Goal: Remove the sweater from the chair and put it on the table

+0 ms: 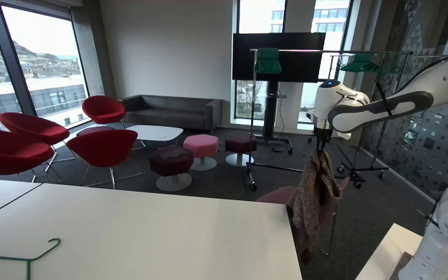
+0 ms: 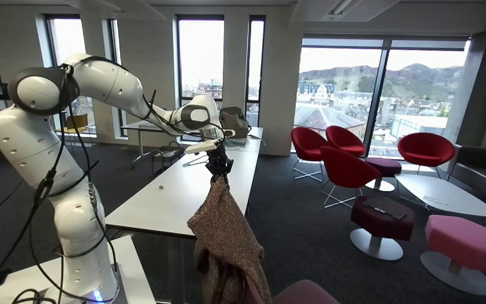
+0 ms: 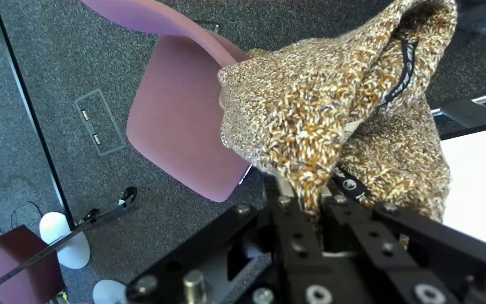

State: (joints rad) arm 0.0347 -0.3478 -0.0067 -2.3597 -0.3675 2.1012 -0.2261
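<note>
While claw (image 1: pixel 320 149) clenches bunched top of brown knit sweater (image 2: pixel 228 228), rest of it hangs limp below, just beside end of white-topped desk (image 1: pixel 169 237) in both exterior views. Lower folds overlap back of mauve shell chair (image 3: pixel 179 114); whether touching, cannot tell. Dark label tape (image 3: pixel 408 67) shows inside sweater, wrist view. Exterior view: green hanger (image 1: pixel 28 259) on desk at near left; 4 red lounge chairs (image 1: pixel 101 146) stand beyond, at far left.
</note>
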